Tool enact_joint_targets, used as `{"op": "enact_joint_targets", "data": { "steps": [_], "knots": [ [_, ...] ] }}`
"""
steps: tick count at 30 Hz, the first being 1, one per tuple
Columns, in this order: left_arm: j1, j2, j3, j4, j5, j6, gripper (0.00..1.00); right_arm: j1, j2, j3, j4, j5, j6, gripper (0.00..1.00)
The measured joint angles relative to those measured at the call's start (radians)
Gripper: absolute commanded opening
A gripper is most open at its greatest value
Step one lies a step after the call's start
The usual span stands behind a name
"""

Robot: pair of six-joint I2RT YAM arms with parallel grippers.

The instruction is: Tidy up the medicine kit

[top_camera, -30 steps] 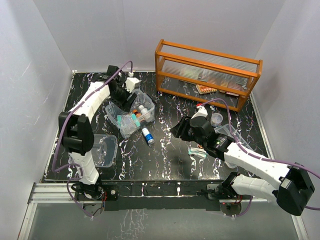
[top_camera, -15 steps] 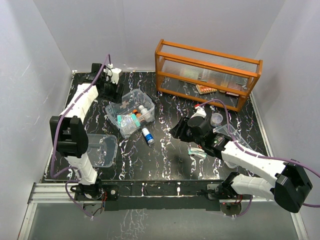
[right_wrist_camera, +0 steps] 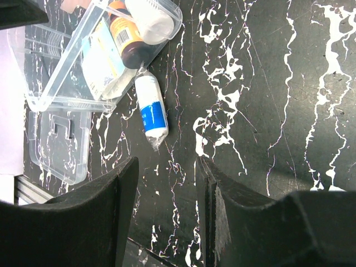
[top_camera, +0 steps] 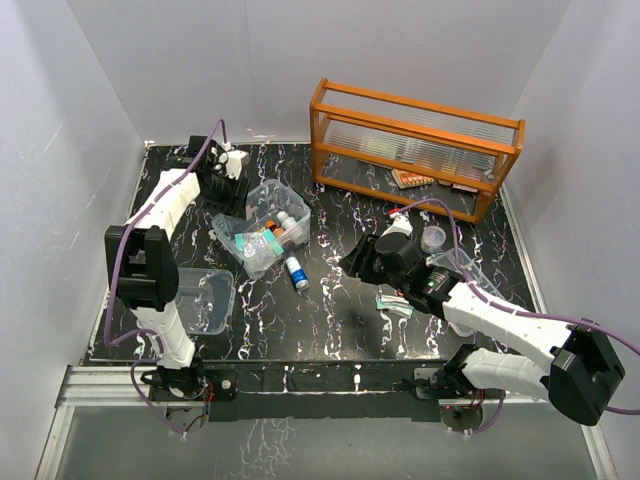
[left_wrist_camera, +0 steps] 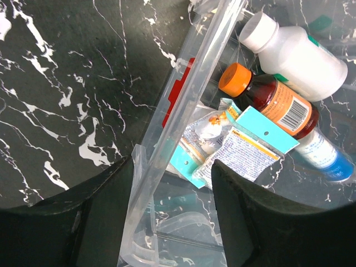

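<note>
The medicine kit (top_camera: 290, 196) is a clear box without its lid, left of centre on the black marble table. It holds a white bottle (left_wrist_camera: 295, 50), a brown bottle with an orange cap (left_wrist_camera: 272, 103) and sachets (left_wrist_camera: 245, 147). My left gripper (top_camera: 226, 176) is at the kit's back-left corner. In the left wrist view this gripper (left_wrist_camera: 173, 167) is open and straddles the kit's wall (left_wrist_camera: 183, 94), which lies against the outer finger. My right gripper (right_wrist_camera: 167, 164) is open and empty above the table, right of a blue-and-white bottle (right_wrist_camera: 151, 111) that lies beside the kit (right_wrist_camera: 61, 103).
The kit's clear lid (top_camera: 205, 298) lies at the front left. An orange glass-fronted rack (top_camera: 415, 140) with blister packs (top_camera: 412, 179) stands at the back right. A teal packet (top_camera: 393, 303) and a clear cup (top_camera: 433, 238) lie close to my right arm.
My left gripper drew back from over the kit to its back-left corner, then came slightly nearer, and its jaws have narrowed a little. The right arm has barely moved.
</note>
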State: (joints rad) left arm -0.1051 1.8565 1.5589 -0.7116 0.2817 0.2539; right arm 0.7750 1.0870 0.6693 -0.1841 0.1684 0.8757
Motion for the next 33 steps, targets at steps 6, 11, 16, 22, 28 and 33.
{"op": "enact_joint_targets", "data": {
  "steps": [6, 11, 16, 22, 28, 33],
  "knots": [
    [-0.002, -0.048, -0.076, -0.018, 0.044, -0.047, 0.53, 0.000, 0.000, 0.000, 0.000, 0.000, 0.006, 0.43],
    [-0.003, -0.081, -0.124, -0.033, 0.062, -0.090, 0.53, 0.000, 0.000, 0.000, 0.000, 0.000, 0.010, 0.43],
    [-0.009, -0.123, -0.128, -0.030, 0.043, -0.119, 0.55, 0.000, 0.000, 0.000, 0.000, 0.000, 0.014, 0.43],
    [-0.021, -0.313, -0.153, 0.065, 0.032, -0.150, 0.56, 0.000, 0.000, 0.000, 0.000, 0.000, 0.018, 0.43],
    [-0.108, -0.443, -0.166, 0.132, 0.018, -0.184, 0.51, 0.000, 0.002, 0.000, 0.000, 0.000, 0.021, 0.43],
    [-0.186, -0.371, -0.195, 0.136, -0.039, -0.184, 0.57, 0.000, 0.002, -0.001, 0.001, 0.000, 0.022, 0.43]
  ]
}}
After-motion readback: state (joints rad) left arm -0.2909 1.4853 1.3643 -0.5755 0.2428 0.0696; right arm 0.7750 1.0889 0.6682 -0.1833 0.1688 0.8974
